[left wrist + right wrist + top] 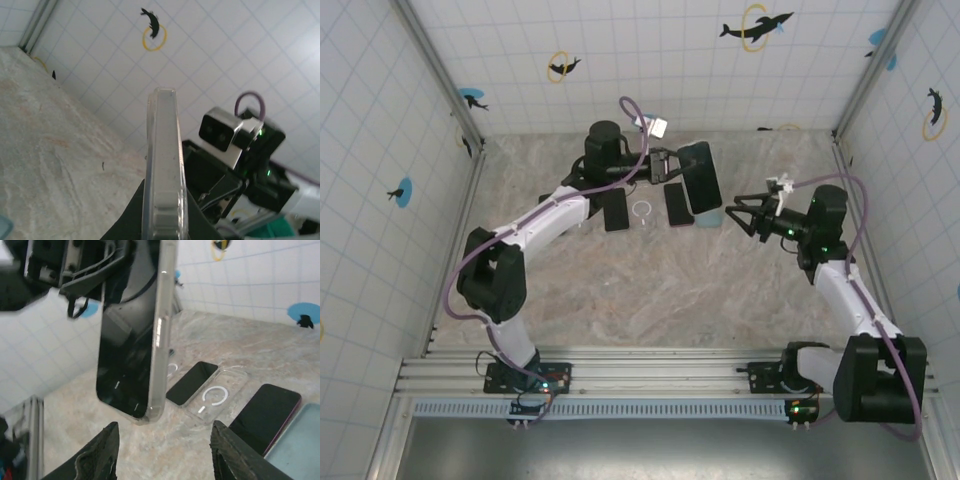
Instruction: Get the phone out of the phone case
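My left gripper (672, 168) is shut on a black phone in a clear case (698, 178) and holds it above the table at the back. In the left wrist view the cased phone (164, 165) shows edge-on between the dark fingers (127, 220). My right gripper (740, 214) stands open just right of it, touching nothing. In the right wrist view the cased phone (131, 335) hangs upright, screen toward the camera. The open right fingers (97, 455) sit below and in front of it, with bare table between them.
On the marble table (650, 290) under the held phone lie a bare black phone (191, 382), an empty clear case with a white ring (215, 395), a dark phone with a maroon edge (262, 415) and a pale blue case (300, 440). Tiled walls enclose the table.
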